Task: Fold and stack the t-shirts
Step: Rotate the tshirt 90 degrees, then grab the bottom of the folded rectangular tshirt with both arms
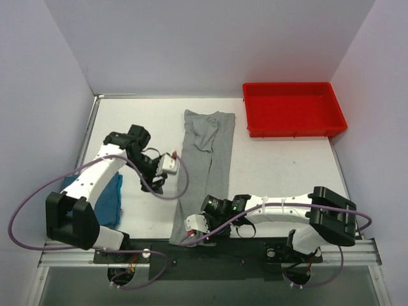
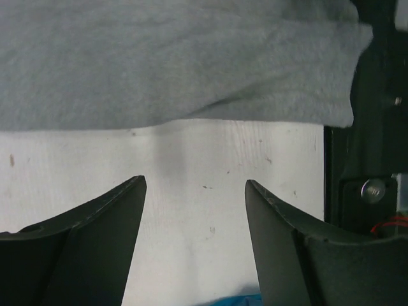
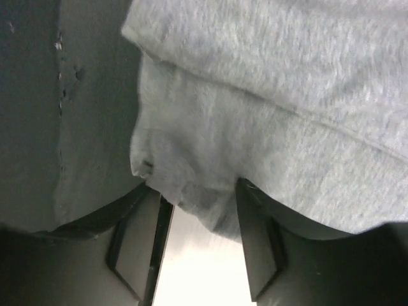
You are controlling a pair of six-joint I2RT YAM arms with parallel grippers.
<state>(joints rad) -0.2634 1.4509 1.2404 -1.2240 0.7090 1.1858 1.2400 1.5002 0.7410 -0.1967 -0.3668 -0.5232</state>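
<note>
Grey t-shirt (image 1: 204, 167) lies as a long strip mid-tabletop (image 1: 280, 166). Right claw (image 3: 197, 210) opens over its near hem; left claw (image 2: 194, 210) spread, empty, beside the edge. Risk: shallow bite slips, layers unfold.

Plain pale lavender walls (image 1: 191, 44) box in a white table (image 1: 280, 169). Light is soft and even.

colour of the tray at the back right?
Red tray; clearest in the top external view.
</note>
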